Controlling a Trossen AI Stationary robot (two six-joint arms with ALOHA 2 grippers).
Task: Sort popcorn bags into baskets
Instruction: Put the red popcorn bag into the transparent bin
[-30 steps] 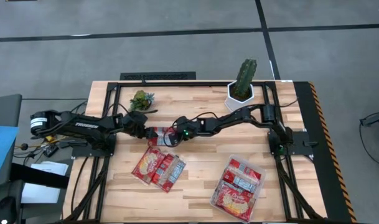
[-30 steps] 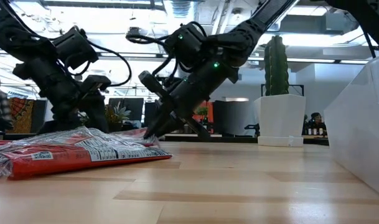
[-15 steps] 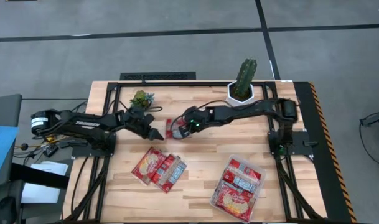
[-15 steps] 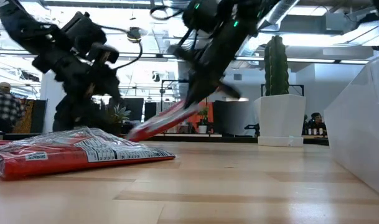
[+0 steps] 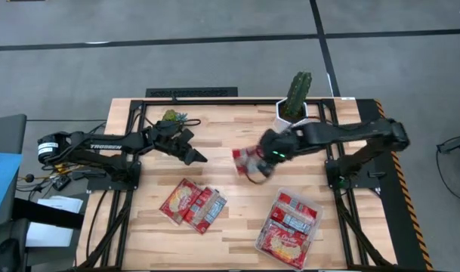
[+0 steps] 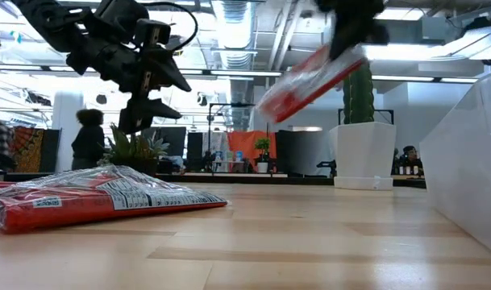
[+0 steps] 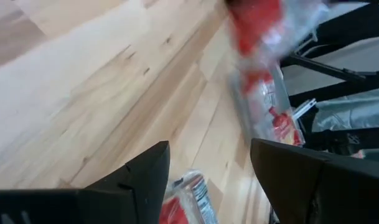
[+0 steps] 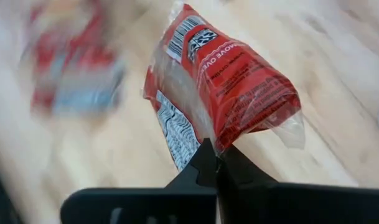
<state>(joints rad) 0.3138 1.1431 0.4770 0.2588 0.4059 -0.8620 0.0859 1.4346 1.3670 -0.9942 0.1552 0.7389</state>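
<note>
Packet tilted, pinched by right end effector

A second before, both claws met at one popcorn bag lying on the counter between them. Since then the left claw had let go and lifted off the counter. The right claw had kept its pinch on the popcorn bag and carried it up off the wood and away toward the clear tray, so the bag hung tilted in the air below the claw, well apart from the left claw.
</note>
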